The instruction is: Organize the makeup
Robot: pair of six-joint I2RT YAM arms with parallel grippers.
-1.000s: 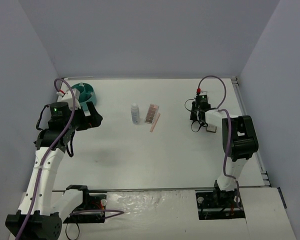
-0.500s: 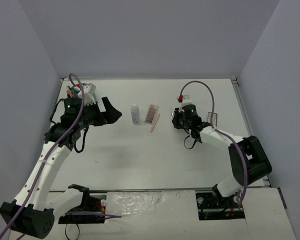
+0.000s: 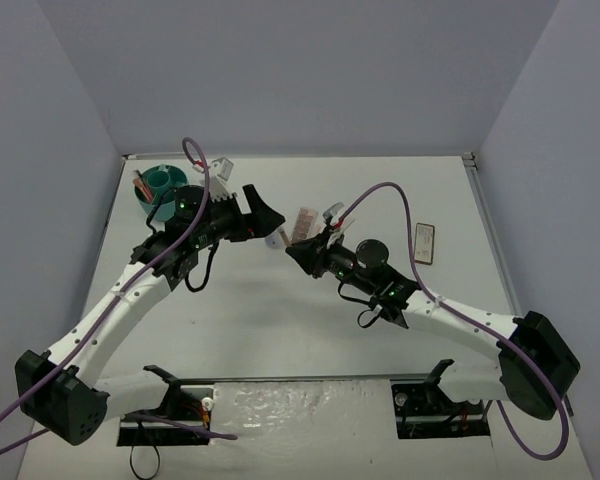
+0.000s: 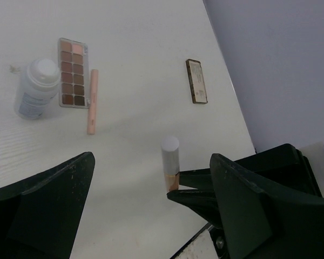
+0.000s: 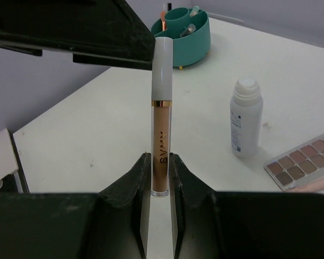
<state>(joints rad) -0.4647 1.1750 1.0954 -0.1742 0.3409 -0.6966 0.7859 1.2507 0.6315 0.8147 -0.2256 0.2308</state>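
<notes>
White-capped tan tube [image 5: 162, 124] is clamped in the right gripper [image 5: 161, 159] above the middle of the table [image 5: 86, 140], long axis pointing cap-first at the left gripper [image 4: 151, 156], whose jaws stand wide apart just left of it.

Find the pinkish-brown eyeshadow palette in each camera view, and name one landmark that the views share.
Top external: palette near the middle of the picture.
Left wrist: palette upper left, lying flat.
Right wrist: palette at the right edge, low, cut off; right of the tube in the right tool.
Shared landmark: the white bottle beside it in every view.
</notes>
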